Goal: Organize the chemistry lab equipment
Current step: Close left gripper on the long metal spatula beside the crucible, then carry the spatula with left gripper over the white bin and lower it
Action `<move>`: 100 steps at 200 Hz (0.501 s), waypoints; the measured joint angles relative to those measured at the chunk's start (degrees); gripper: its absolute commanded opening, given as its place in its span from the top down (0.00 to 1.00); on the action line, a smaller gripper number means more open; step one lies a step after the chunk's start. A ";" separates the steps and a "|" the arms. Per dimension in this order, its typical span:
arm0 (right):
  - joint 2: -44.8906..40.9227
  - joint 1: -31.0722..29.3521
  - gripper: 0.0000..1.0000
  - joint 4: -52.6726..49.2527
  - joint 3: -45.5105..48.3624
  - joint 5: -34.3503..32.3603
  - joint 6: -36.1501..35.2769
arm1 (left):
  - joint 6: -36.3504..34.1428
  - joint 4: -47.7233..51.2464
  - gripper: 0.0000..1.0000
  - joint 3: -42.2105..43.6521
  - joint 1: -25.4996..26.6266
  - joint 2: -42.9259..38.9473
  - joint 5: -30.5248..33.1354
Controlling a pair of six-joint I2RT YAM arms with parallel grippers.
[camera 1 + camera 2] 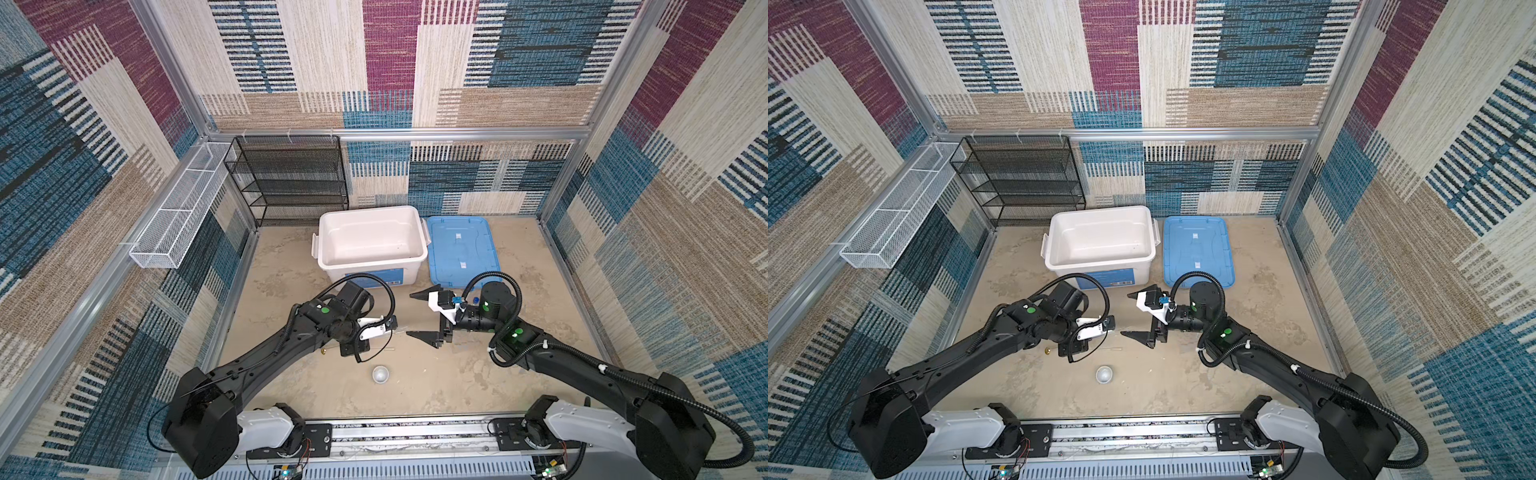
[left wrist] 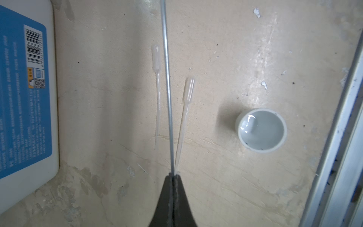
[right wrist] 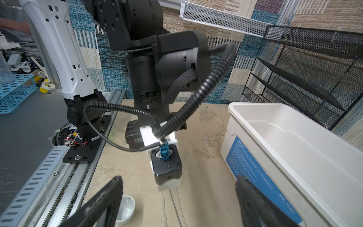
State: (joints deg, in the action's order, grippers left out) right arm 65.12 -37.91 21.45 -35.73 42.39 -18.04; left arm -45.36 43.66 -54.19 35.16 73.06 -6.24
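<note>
A: Left jaws?
B: Together, clamped on the thin rod (image 2: 167, 78); the left wrist view shows it. They sit low over the worktop (image 1: 415, 395), lower middle of both top views, just left of centre.
A: Rod axis?
B: Across the frame, left to right. Brass tip (image 1: 323, 351) pokes out left of the jaws. The long shaft points right, toward the right arm.
A: Right jaws?
B: Wide apart, holding nothing. Centre frame, mouth facing left toward the left arm. Near, not touching.
A: Pipettes?
B: Two, flat on the worktop, roughly along the rod. Loose pipette (image 2: 157, 94) lies beside the rod, apart. Second pipette (image 2: 186, 110) runs its thin tip right up to the left jaws. Pinched, touching or just lying under them, can't tell.
A: Rest?
B: Small white bowl (image 1: 380, 374) below the left jaws, white bin (image 1: 374, 262) above them.
A: Next?
B: Probably lift the rod, left arm has it.
</note>
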 measured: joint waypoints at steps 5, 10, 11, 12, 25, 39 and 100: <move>-0.07 0.00 0.10 -0.63 -0.46 -0.02 -0.04 | -0.15 0.55 1.00 -0.70 -0.46 -0.20 -0.11; -0.04 0.00 0.10 -1.55 -1.09 -0.13 -0.24 | -0.52 1.05 1.00 -1.40 -0.85 -0.35 -0.11; -0.02 0.00 0.10 -1.66 -1.22 -0.20 -0.22 | -0.59 1.11 1.00 -1.53 -0.90 -0.35 -0.11; 0.02 0.00 0.10 -1.88 -1.49 -0.31 -0.22 | -0.68 1.20 1.00 -1.66 -0.94 -0.37 -0.09; 0.81 0.00 0.13 -3.93 -4.39 -1.44 -0.42 | -2.32 2.47 1.00 -4.13 -1.18 -0.35 -0.09; 2.14 0.00 0.13 -6.12 -8.17 -2.80 -0.37 | -4.33 4.33 1.00 -7.74 -1.62 0.11 -0.15; 4.26 4.42 0.17 -12.63 -18.71 -6.58 -0.04 | -11.43 9.90 1.00 -28.76 -5.03 9.40 -0.57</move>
State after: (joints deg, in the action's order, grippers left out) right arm 69.38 -33.50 8.82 -54.43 35.81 -18.09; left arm -56.80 53.56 -82.96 30.13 82.46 -6.81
